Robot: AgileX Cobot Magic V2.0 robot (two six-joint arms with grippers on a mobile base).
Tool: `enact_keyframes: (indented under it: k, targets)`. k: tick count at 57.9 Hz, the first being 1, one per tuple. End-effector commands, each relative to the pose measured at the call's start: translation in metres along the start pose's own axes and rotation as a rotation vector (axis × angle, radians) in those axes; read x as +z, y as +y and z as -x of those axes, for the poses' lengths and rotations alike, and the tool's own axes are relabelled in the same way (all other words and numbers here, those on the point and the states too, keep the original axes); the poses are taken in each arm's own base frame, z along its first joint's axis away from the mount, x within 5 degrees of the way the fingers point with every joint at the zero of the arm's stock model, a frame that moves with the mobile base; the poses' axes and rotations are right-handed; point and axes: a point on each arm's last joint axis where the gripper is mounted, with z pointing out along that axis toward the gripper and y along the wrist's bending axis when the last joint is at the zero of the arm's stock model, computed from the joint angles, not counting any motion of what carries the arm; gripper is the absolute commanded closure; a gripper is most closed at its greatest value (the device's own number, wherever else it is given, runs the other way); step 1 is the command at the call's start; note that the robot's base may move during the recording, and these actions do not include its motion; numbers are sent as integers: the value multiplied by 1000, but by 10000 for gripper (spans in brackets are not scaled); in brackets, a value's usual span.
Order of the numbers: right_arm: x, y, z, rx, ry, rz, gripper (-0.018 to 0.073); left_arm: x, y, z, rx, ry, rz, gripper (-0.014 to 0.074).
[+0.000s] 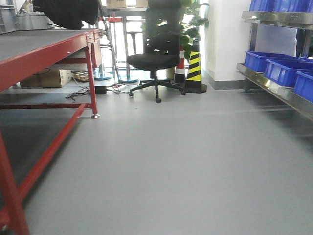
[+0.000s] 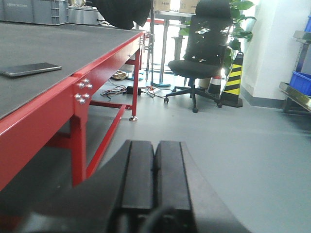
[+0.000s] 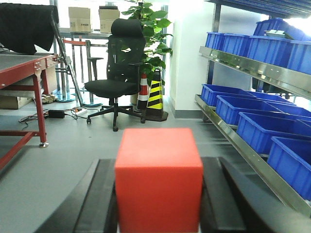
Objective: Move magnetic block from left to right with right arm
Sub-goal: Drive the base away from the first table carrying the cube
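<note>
The magnetic block [image 3: 158, 179], a plain red cube, fills the lower middle of the right wrist view. My right gripper [image 3: 158, 167] is shut on it, a black finger [image 3: 95, 194] pressed to each side, held in the air above the grey floor. In the left wrist view my left gripper [image 2: 155, 145] is shut with nothing in it, its two black fingers [image 2: 138, 174] touching, level with the red table's edge. Neither gripper nor the block shows in the exterior view.
A red-framed table [image 1: 44, 54] with a dark top stands at the left; a phone [image 2: 30, 69] lies on it. A black office chair [image 1: 154, 61] and striped cones [image 1: 194, 68] stand ahead. Steel shelves with blue bins [image 3: 252, 121] line the right.
</note>
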Motion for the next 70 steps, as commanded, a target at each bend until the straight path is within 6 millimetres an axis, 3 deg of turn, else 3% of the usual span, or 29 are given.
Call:
enact_keyframes:
  k: [1, 70]
  targets:
    - [-1, 0, 18, -12, -116, -9, 285, -1, 0, 7, -11, -94, -8, 713]
    - [-1, 0, 18, -12, -116, -9, 285, -1, 0, 6, -11, -92, -7, 713]
